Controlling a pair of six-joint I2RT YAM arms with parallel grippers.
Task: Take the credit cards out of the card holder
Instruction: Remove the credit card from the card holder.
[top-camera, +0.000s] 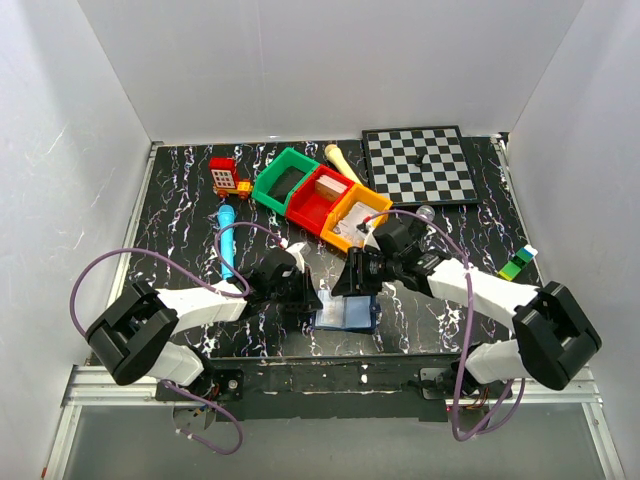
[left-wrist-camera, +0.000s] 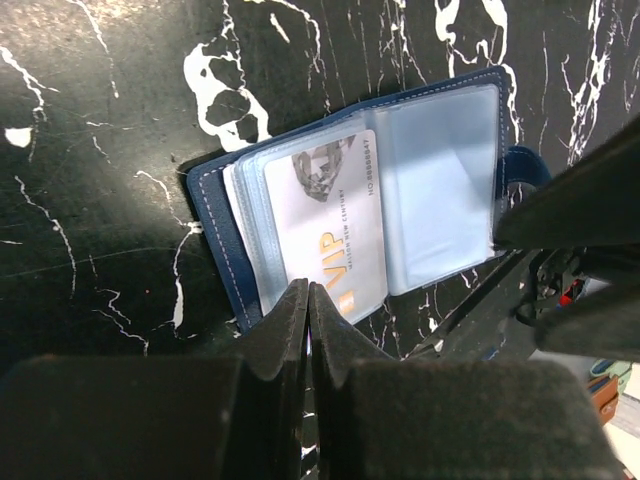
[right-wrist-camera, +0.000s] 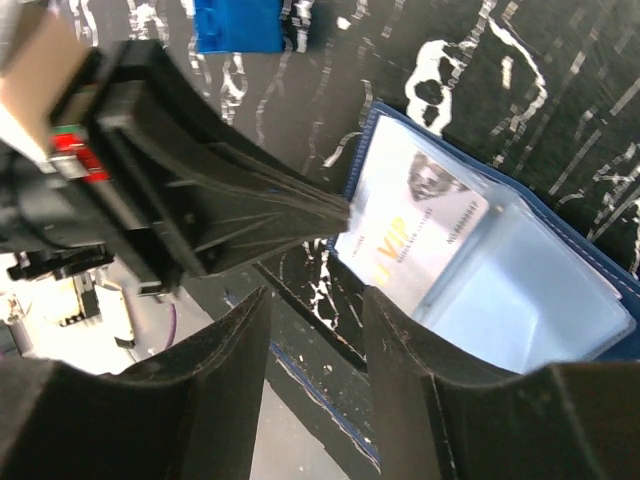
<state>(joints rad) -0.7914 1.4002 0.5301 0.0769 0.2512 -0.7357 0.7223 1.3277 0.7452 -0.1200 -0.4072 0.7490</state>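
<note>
The card holder (top-camera: 347, 316) lies open near the table's front edge, navy outside (left-wrist-camera: 212, 232) with pale clear sleeves (right-wrist-camera: 540, 310). A white credit card marked VIP (left-wrist-camera: 325, 225) (right-wrist-camera: 415, 230) lies on its left half, sticking slightly past the sleeve. My left gripper (left-wrist-camera: 308, 292) (top-camera: 306, 296) is shut, its tips resting on the card's near edge. They do not pinch it. My right gripper (right-wrist-camera: 315, 310) (top-camera: 352, 278) is open with nothing between its fingers. It hangs above the holder.
Green (top-camera: 284, 180), red (top-camera: 318, 200) and orange (top-camera: 356, 212) bins stand behind the arms. A chessboard (top-camera: 420, 165) is at the back right. A red toy house (top-camera: 226, 176), a blue tube (top-camera: 228, 240) and stacked blocks (top-camera: 518, 265) lie around.
</note>
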